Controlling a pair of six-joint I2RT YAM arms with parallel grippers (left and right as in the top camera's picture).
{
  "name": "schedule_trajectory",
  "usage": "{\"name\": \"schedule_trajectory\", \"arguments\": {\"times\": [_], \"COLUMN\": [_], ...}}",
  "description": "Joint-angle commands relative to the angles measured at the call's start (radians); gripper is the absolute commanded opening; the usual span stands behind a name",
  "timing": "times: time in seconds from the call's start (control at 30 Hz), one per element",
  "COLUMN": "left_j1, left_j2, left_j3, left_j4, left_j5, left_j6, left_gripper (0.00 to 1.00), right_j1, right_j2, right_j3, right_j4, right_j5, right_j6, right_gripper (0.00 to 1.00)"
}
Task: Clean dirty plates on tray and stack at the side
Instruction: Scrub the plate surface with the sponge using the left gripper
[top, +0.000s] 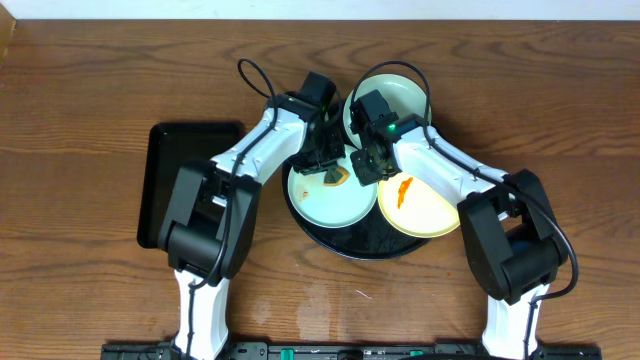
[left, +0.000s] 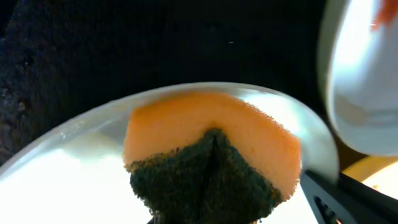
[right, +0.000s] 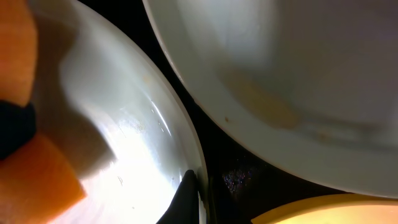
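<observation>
The left gripper (top: 328, 163) is pinching an orange-and-green sponge (left: 211, 146) against 1 mint plate (top: 320, 205) on the round black tray (top: 347, 250); the right gripper (top: 364, 166) is clamping that plate's rim.

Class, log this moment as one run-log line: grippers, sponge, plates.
left gripper: shut on sponge, over nearer mint plate | right gripper: shut on nearer mint plate rim | yellow plate: orange smear, on round tray
</observation>
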Motion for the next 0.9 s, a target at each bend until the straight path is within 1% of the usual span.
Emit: {"name": "schedule_trajectory", "arguments": {"times": [0.0,0.1,0.13,0.23,0.3,0.43,0.63,0.77,0.87], "left_j1": [0.001,0.001,0.001,0.001,0.001,0.013,0.016,0.016,0.012], "left_j2": [0.026,0.034,0.04,0.048,0.048,0.044,-0.012,-0.08,-0.087], "left_j3": [-0.012,-0.013,-0.013,-0.013,-0.012,0.009,0.068,0.08,0.077], "left_j4": [0.008,0.011,0.008,-0.045,-0.111,-0.222,-0.29,-0.277,-0.241], "left_j5": [-0.039,-0.05,-0.08,-0.246,-0.364,-0.488,-0.478,-0.356,-0.247], "left_j6": [-0.01,-0.008,-0.008,-0.009,-0.009,-0.008,-0.009,-0.009,-0.009], "left_gripper": [0.08,0.08,0.07,0.08,0.08,0.07,0.07,0.07,0.07], "right_j1": [0.005,0.005,0.005,0.005,0.005,0.004,0.005,0.005,0.005], "right_j2": [0.034,0.034,0.034,0.034,0.034,0.034,0.034,0.034,0.034], "right_j3": [-0.013,-0.013,-0.013,-0.013,-0.013,-0.013,-0.013,-0.013,-0.013], "right_j4": [-0.014,-0.015,-0.015,-0.019,-0.021,-0.019,-0.019,-0.019,-0.018], "right_j5": [0.018,0.018,0.018,0.018,0.018,0.018,0.018,0.018,0.018], "right_j6": [0.002,0.002,0.002,0.002,0.002,0.002,0.002,0.002,0.002], "right_gripper": [0.01,0.01,0.01,0.01,0.01,0.01,0.01,0.01,0.01]}}
